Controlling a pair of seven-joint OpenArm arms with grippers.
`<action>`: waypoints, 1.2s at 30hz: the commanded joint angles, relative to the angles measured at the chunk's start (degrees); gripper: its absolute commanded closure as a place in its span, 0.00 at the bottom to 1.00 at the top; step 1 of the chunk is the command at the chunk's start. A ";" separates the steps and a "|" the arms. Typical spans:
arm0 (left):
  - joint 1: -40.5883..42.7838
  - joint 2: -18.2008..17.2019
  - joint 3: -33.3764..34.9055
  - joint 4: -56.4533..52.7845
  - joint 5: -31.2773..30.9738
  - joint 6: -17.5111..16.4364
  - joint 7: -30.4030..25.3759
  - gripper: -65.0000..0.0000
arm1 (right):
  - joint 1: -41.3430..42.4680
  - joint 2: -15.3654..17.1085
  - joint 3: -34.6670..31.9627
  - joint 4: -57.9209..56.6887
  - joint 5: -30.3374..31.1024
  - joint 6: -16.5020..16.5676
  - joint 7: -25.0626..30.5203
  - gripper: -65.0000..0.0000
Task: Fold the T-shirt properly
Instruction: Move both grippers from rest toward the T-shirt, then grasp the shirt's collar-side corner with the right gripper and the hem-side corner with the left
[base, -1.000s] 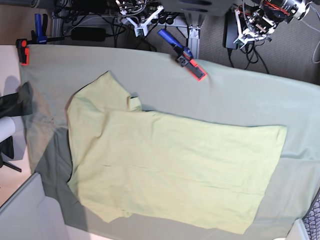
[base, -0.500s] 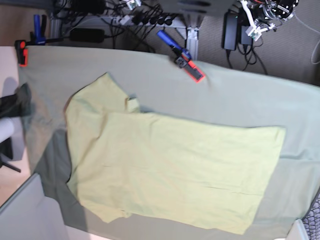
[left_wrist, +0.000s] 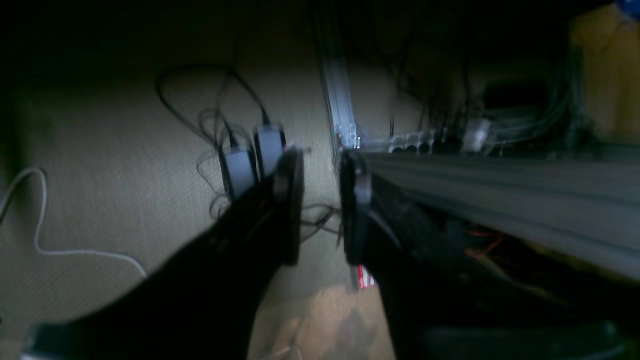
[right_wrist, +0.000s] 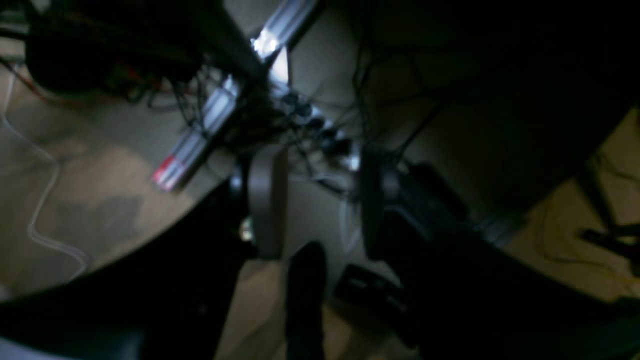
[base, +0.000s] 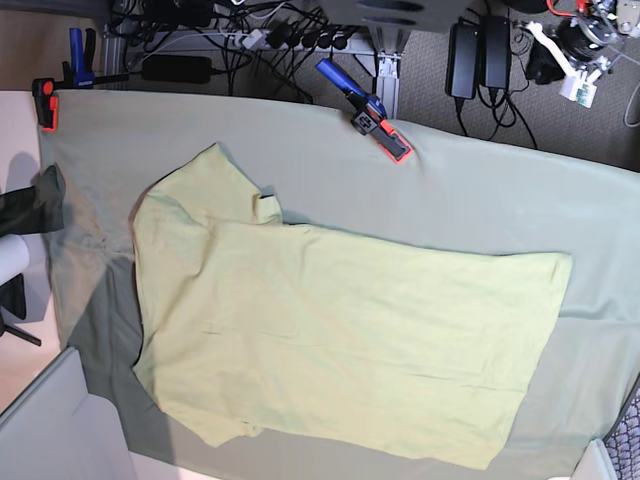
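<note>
Base view shows me the shirt (base: 350, 340) lying on the cloth-covered surface (base: 450, 180), with its far left part bunched and creased and a small fold standing up near the top edge. Its lower edge runs close to the bottom of the picture, and I can't make out a neck or tag, nor how many layers lie there. My left claw (base: 575, 75) is at the top right, beyond the cloth's far edge, partly cut off by the frame. My right claw is out of this view; only a blurred bit of that arm may show along the top, too little for me to tell.

The left wrist camera is dark. I see the left claw's two fingers spread with a gap between them and nothing pinched. Past them are two black boxes (left_wrist: 250, 160) with cables, blurred, and a metal post (left_wrist: 337, 85); the right side is mostly shadow.

The right wrist camera is just as murky. The right claw (right_wrist: 322, 205) also stands spread, holding nothing, with tangled cables behind it that I can't trace. The shirt shows in neither wrist view.

Against the earlier base frames, the left claw has moved further right, and the right one has gone off the top. The shirt looks unchanged to me.
</note>
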 joint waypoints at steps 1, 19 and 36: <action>1.03 -0.68 -1.49 2.64 -1.75 -0.42 0.76 0.74 | -1.77 1.03 1.49 2.75 1.07 -0.15 0.20 0.63; 2.71 -6.05 -7.08 13.46 -8.35 -0.61 11.76 0.50 | 3.91 -0.79 24.06 25.64 29.99 -3.37 -12.39 0.63; 2.86 -13.07 -7.08 13.46 -8.52 -0.57 12.20 0.50 | 25.31 -20.11 23.93 11.54 36.15 -6.93 -16.06 0.38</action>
